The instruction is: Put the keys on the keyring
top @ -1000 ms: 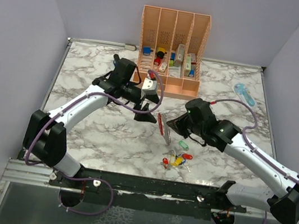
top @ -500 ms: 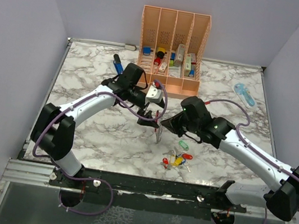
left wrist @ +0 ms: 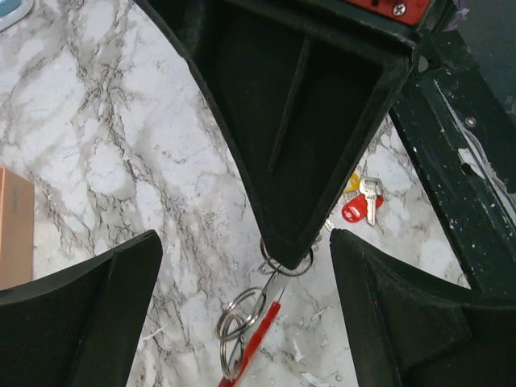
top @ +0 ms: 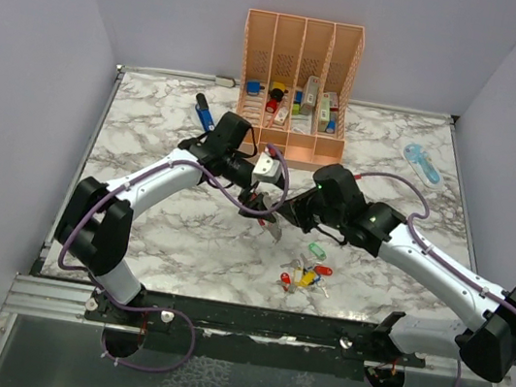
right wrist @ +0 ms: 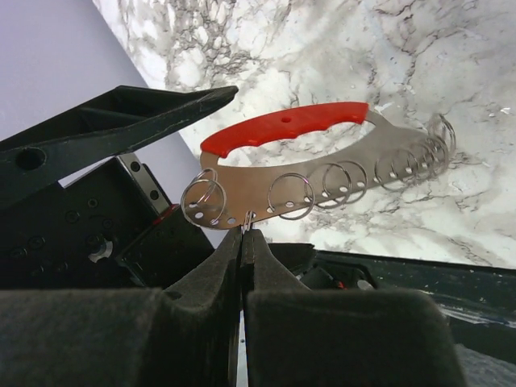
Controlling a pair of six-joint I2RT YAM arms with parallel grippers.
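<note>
The marble tabletop (top: 135, 223) is the biggest thing here, and both arms lean in over its middle. The right end effector (right wrist: 242, 238) is pinched tight on the grey edge of the keyring (right wrist: 250, 179). It holds the keyring up off the tabletop, on its thin side. The left end effector (top: 261, 206) is wide and holds nothing. It sits just to the left of the keyring, very close. In the left wrist view the tip of the right end effector pokes in between the two left fingers (left wrist: 89, 306), with the red side of the keyring showing below it. From above, the keyring looks like a thin line that runs from back to front, tipped a little. I think the left end effector will close across that thin line from the sides, so it is already well placed. The keys (top: 306, 275) lie in a small heap on the tabletop, nearer the front and a bit to the right of the keyring. They are closer to the right arm, but that one is busy, so the free left one would have to reach past the keyring for them. Small wire rings (right wrist: 290, 195) hang in a row along the grey side, and none has a key on it.
</note>
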